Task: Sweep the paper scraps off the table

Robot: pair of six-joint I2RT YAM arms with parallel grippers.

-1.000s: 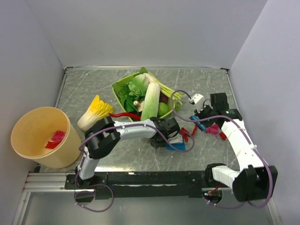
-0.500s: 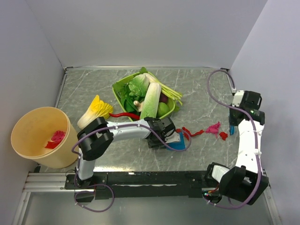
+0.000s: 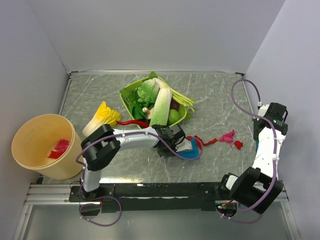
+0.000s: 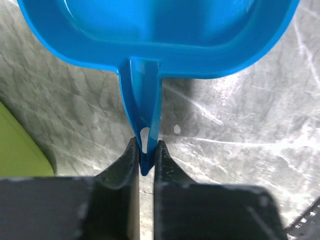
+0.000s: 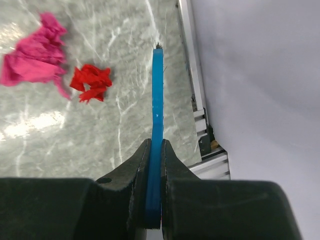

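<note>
Bright, even overhead light. White glare streaks the table left of the right gripper, whose near body looks soft.

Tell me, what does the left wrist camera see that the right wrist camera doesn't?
Only the left wrist view: the left gripper shut on the handle of the blue dustpan, plus a corner of the green bowl. Only the right wrist view: the right gripper shut on a thin blue tool, the magenta paper scrap, the red paper scrap and the white wall. Both: the marbled table below a closed gripper.
</note>
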